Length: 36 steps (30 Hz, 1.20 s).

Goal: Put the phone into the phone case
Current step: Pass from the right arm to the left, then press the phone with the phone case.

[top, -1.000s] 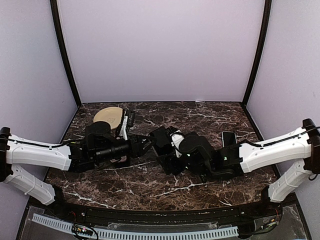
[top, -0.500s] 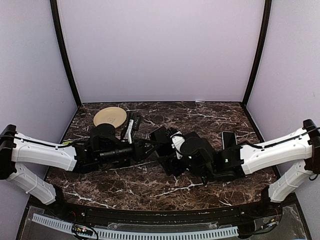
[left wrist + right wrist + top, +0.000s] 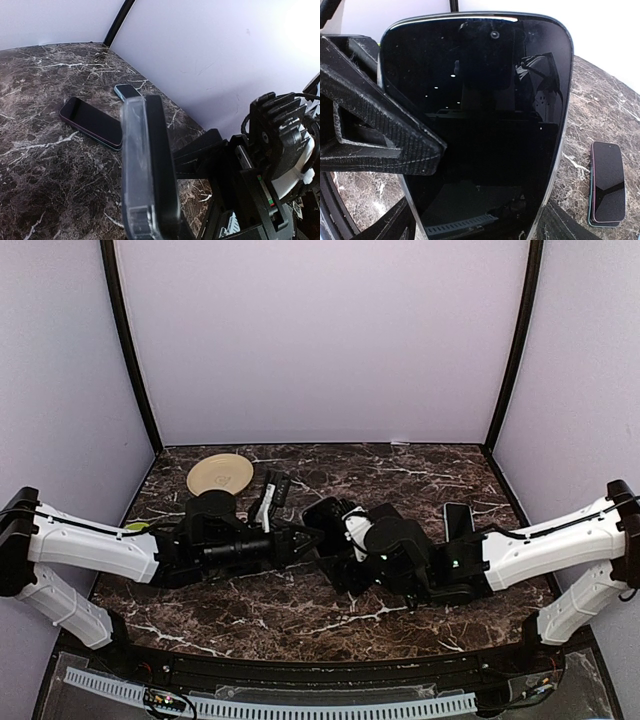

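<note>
My right gripper (image 3: 338, 530) is shut on the black phone (image 3: 480, 115), one finger on each long side, with the glossy screen facing the right wrist camera. The left wrist view shows that phone (image 3: 162, 165) edge-on, with the clear phone case (image 3: 134, 170) lying against its back. My left gripper (image 3: 311, 538) meets the right one at the table's middle and is shut across the thickness of the case and phone. Its own fingertips are hidden behind them.
A second dark phone (image 3: 458, 518) lies flat on the marble at the right, the same phone (image 3: 608, 182) showing in the right wrist view. A beige plate (image 3: 220, 475) sits at the back left. The black-and-white thing beside the plate is part of my left arm.
My left arm has moved right, away from the plate, up to the right gripper, and its jaws have closed. The right arm has held the phone almost still.
</note>
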Available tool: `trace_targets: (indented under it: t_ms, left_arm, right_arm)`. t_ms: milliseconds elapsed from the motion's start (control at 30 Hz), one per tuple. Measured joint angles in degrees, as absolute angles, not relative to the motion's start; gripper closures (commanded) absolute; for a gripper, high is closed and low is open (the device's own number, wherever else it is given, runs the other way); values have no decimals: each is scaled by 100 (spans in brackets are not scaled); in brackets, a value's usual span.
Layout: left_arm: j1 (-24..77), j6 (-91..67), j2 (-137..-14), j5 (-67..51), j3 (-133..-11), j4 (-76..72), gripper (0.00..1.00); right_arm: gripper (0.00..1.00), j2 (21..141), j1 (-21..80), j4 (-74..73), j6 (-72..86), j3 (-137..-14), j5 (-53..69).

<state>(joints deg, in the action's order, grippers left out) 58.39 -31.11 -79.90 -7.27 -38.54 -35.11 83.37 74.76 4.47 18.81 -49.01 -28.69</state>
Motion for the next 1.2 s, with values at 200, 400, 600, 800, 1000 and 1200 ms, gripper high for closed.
trace_targets:
  t_ms: [200,400,600,800,1000,1200]
  left_arm:
    - [5872,-2740,-7999,-1011,-3771,-3581,100]
    - [5905,-1826,-8219,-1785,-3415,-3330,100]
    - [6134,-917,-8246,-2482,-3382,-3076,100]
    - [6257,-307,-8241,-2917,-3269,-3186,100]
    - [6257,-23,-8241,-3000,-2939,-3398,100]
    - [6259,45,-8241,-2993,-2910,-3553,100]
  right_arm:
    - [2,7933,7463,375,1623,-4604,-2408]
    - [2,6829,7155,-318,871,-4438,-908]
    - [13,6265,6329,-436,231,-4383,1009]
    - [23,7107,6178,-738,-209,-4762,2143]
    - [39,7529,6171,-812,-228,-4873,2742]
    - [40,7546,6189,-513,-21,-4713,2952]
